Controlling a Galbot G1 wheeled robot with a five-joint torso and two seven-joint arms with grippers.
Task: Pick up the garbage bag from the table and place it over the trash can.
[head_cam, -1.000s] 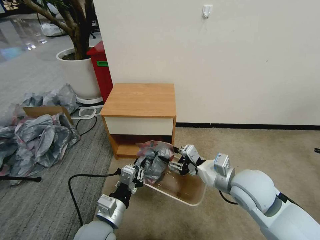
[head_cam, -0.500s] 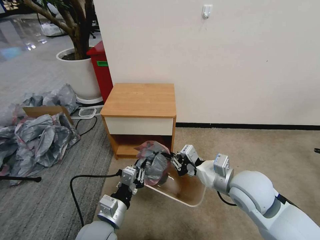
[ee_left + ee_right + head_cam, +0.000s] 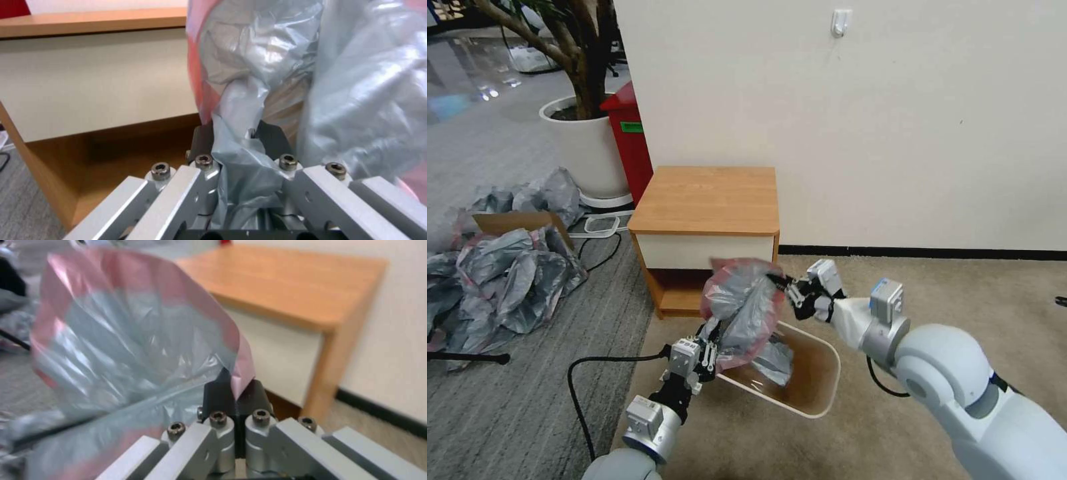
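Since a second ago my right gripper (image 3: 790,291) has risen, stretching the thin crinkly silver-grey garbage bag with pink rim (image 3: 740,307) above the low cream plastic trash can (image 3: 820,393). Both grippers pinch its rim; left gripper (image 3: 707,347) stays at the near corner. Next, I judge, spread the mouth over the can's edges.

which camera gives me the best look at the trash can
The head view: the trash can sits on the carpet before the table, rim and inside visible, with the bag stretched above it between the left hand and right hand. In both wrist views the bag and table take up the frame instead.
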